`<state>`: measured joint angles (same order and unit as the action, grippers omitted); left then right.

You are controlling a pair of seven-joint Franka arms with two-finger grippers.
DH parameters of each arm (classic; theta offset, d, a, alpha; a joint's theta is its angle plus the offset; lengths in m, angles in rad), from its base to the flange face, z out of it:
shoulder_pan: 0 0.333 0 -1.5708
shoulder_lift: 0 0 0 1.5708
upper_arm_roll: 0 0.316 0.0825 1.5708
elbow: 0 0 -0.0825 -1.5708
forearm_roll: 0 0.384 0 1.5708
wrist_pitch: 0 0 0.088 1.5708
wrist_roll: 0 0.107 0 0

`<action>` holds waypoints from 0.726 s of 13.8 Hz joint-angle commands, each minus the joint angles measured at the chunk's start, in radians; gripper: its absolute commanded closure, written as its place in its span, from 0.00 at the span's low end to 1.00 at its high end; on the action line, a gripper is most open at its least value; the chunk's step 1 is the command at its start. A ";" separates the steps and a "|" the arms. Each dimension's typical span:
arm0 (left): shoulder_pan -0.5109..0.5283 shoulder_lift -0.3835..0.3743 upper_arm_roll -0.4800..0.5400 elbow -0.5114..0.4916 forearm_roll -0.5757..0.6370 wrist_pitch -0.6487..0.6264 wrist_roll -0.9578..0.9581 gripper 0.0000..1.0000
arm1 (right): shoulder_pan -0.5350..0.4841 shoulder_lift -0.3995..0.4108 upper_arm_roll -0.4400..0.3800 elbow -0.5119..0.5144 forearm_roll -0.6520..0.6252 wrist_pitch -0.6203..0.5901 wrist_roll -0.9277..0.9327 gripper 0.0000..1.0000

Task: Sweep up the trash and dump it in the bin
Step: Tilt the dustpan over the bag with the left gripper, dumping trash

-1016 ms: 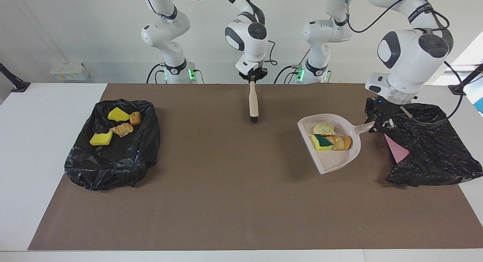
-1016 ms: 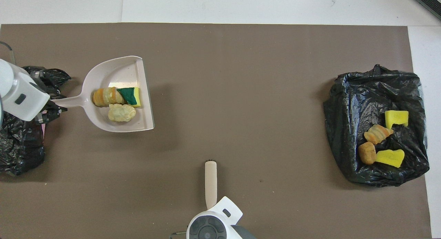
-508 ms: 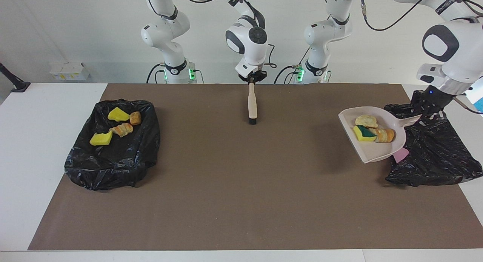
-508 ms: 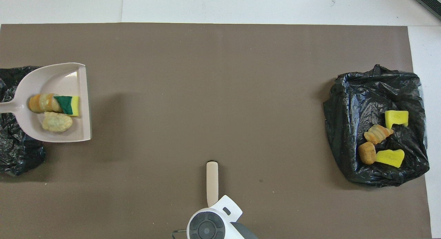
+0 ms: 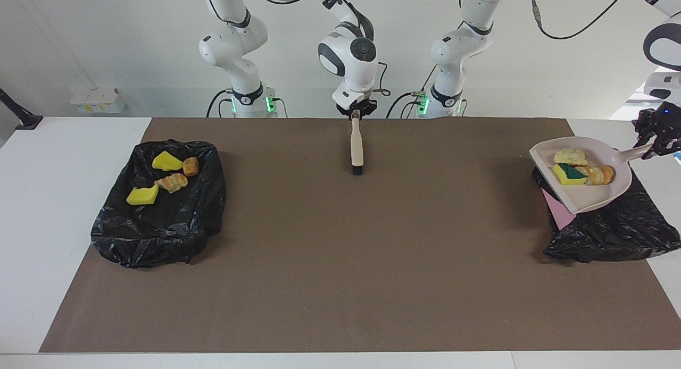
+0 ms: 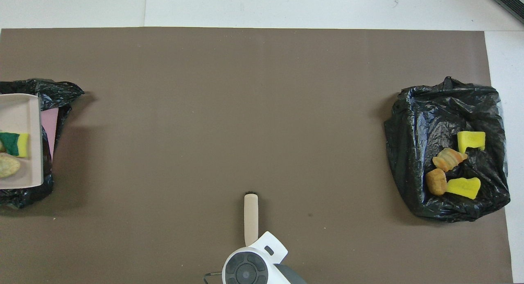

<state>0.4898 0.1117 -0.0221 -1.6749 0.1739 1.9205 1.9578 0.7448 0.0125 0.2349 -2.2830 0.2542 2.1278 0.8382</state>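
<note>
My left gripper (image 5: pixel 657 140) is shut on the handle of the beige dustpan (image 5: pixel 590 200) and holds it in the air over the black-bagged bin (image 5: pixel 612 231) at the left arm's end of the table. In the pan lie a green-and-yellow sponge wedge (image 5: pixel 568 173), a tan lump (image 5: pixel 569 156) and an orange-brown lump (image 5: pixel 600 174). The pan (image 6: pixel 20 112) and wedge (image 6: pixel 14 138) show at the edge of the overhead view. My right gripper (image 5: pixel 355 114) is opening around the beige hand brush (image 5: pixel 356 145), also in the overhead view (image 6: pixel 250 218).
A second black bag (image 5: pixel 159 220) lies at the right arm's end, with several scraps on it: yellow sponge pieces (image 5: pixel 166 161) and bread-like lumps (image 5: pixel 171 183). A pink rim (image 5: pixel 558 212) shows under the pan. A brown mat (image 5: pixel 340 262) covers the table.
My left gripper has carried the dustpan with its three scraps toward the left arm's end and up, from over the mat to over the bin. The right arm and brush have barely moved.
</note>
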 commanded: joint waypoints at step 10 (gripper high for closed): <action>-0.083 0.011 -0.007 0.005 0.574 0.094 -0.161 1.00 | -0.301 -0.054 -0.012 0.166 -0.088 0.003 -0.054 0.00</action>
<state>0.4350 0.1243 -0.0397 -1.6703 0.6617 2.0055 1.8266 0.5316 -0.0328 0.2121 -2.1615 0.2047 2.1478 0.8276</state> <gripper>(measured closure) 0.687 0.004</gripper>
